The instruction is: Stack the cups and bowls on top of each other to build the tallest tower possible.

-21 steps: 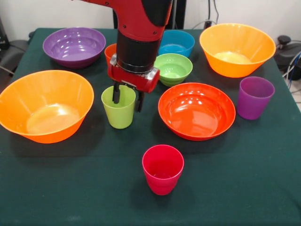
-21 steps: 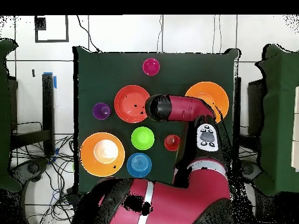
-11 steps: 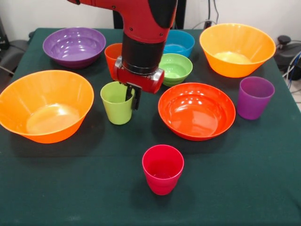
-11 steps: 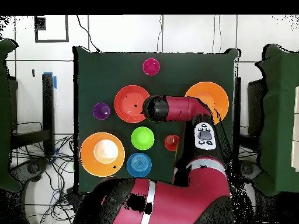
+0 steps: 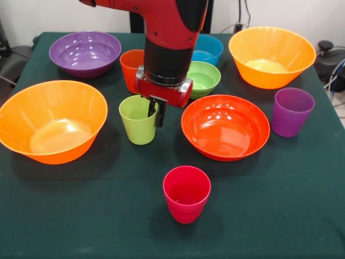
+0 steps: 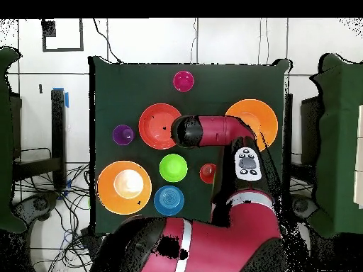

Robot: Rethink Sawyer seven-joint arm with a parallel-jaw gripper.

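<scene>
Four cups stand on the table: a lime green cup, an orange-red cup, a purple cup and a crimson cup. There are six bowls: two large orange bowls, one at the left and one at the far right, one purple bowl, one red-orange bowl, one small lime green bowl and one small blue bowl. One robot arm is in view.
</scene>
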